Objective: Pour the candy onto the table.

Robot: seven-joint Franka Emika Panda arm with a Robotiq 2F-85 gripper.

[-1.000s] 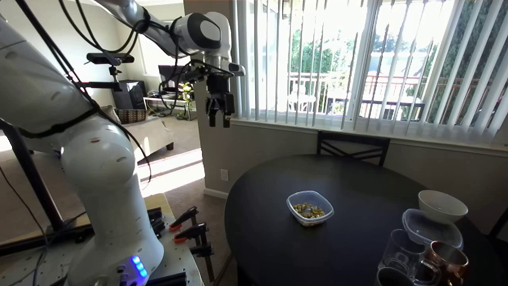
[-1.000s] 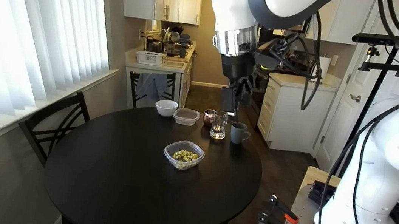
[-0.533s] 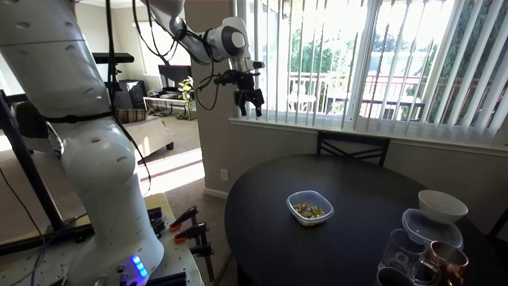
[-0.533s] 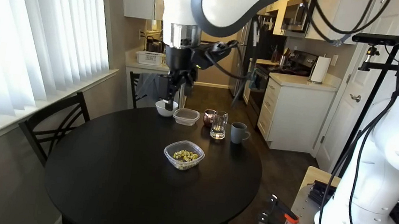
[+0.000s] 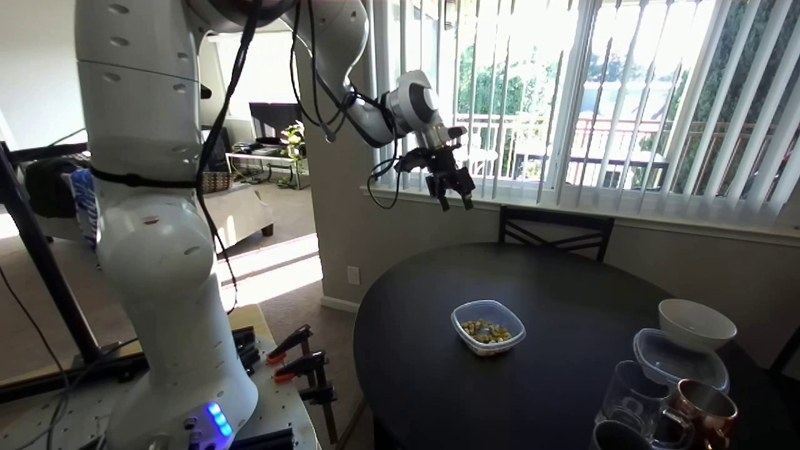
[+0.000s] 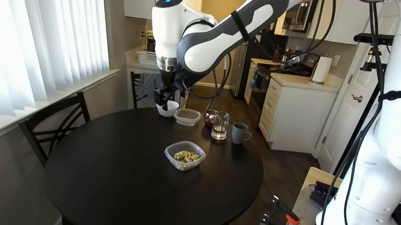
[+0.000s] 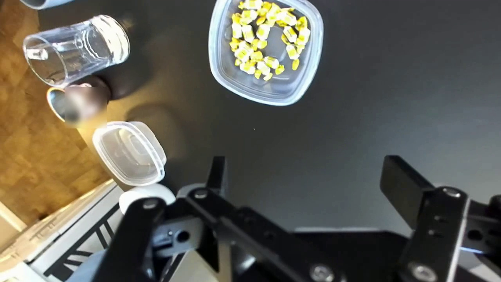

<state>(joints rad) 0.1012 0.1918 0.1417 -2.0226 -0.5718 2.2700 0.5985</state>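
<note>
The candy [image 7: 250, 43], small yellowish and whitish pieces, lies in an upright clear square container [image 7: 270, 94] near the middle of the round black table [image 7: 352, 102]. The candy also shows in both exterior views [image 5: 485, 331] [image 6: 186, 156], as does the table [image 5: 425, 381] [image 6: 111, 185]. My gripper [image 7: 307, 164] is open, with nothing between its fingers. In an exterior view the gripper [image 5: 457, 205] hangs in the air well above the table, tilted. In an exterior view the gripper [image 6: 163, 104] appears in front of the white bowl. In the wrist view the container lies beyond the fingertips.
A glass mug [image 6: 220, 126], a copper mug [image 5: 707, 409], a grey mug [image 6: 239, 133], a second clear container [image 6: 187, 117] and a white bowl [image 5: 697, 325] stand along one table edge. A dark chair [image 6: 54, 121] stands by the window.
The arm has swung toward the table and window side, and the gripper has come lower and tilted. The container with the candy has not moved.
</note>
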